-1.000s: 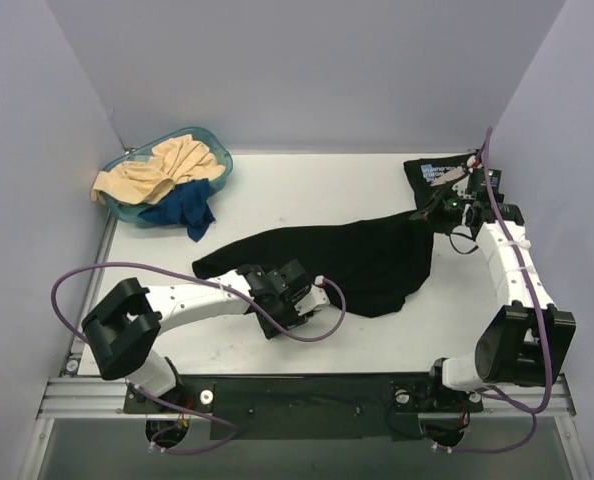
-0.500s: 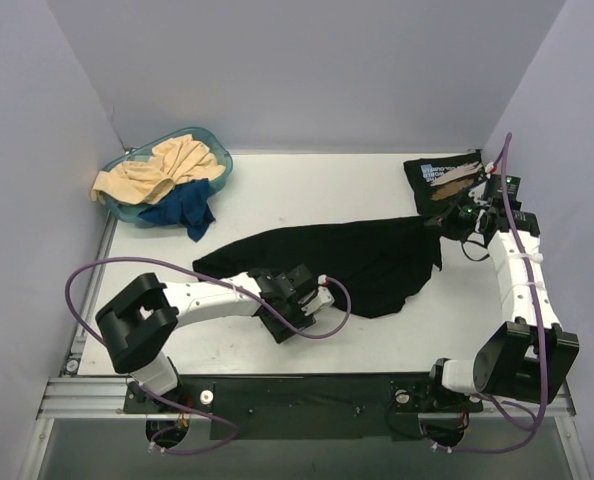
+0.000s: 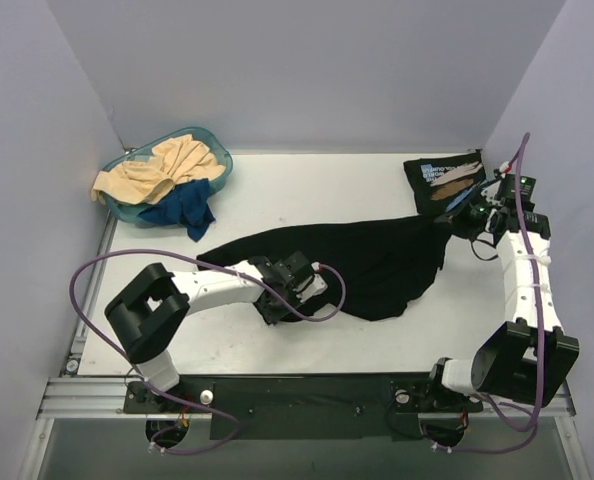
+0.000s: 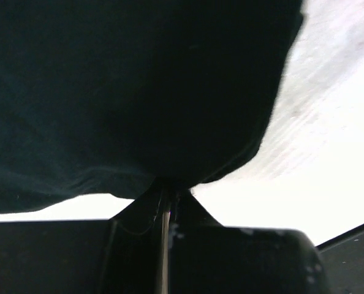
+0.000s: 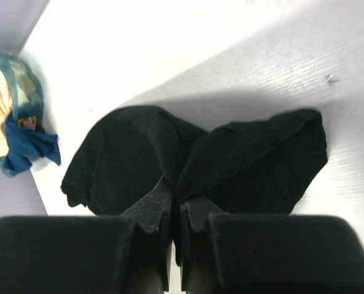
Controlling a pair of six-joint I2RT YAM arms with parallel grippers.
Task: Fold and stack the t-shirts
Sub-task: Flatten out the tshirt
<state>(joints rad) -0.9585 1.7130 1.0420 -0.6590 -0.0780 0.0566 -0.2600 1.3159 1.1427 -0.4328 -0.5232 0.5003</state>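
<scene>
A plain black t-shirt (image 3: 367,262) lies stretched across the middle of the table. At its near hem my left gripper (image 3: 289,297) is shut, and the left wrist view shows the cloth (image 4: 139,92) pinched at my fingertips (image 4: 188,197). My right gripper (image 3: 455,218) is shut on the shirt's far right corner, with a bunched fold (image 5: 243,153) clamped between its jaws (image 5: 177,195). A folded black t-shirt with a white and tan print (image 3: 442,178) lies at the back right. A beige t-shirt (image 3: 162,165) and a dark blue one (image 3: 184,210) spill from the basin.
The translucent teal basin (image 3: 220,157) stands at the back left corner, also in the right wrist view (image 5: 19,70) with the blue shirt (image 5: 26,147). Purple walls enclose the table on three sides. Purple cables loop from both arms.
My left gripper moved in to the black shirt's near hem and shut on it. My right gripper carried its corner to the right, drawing the shirt out wider.
</scene>
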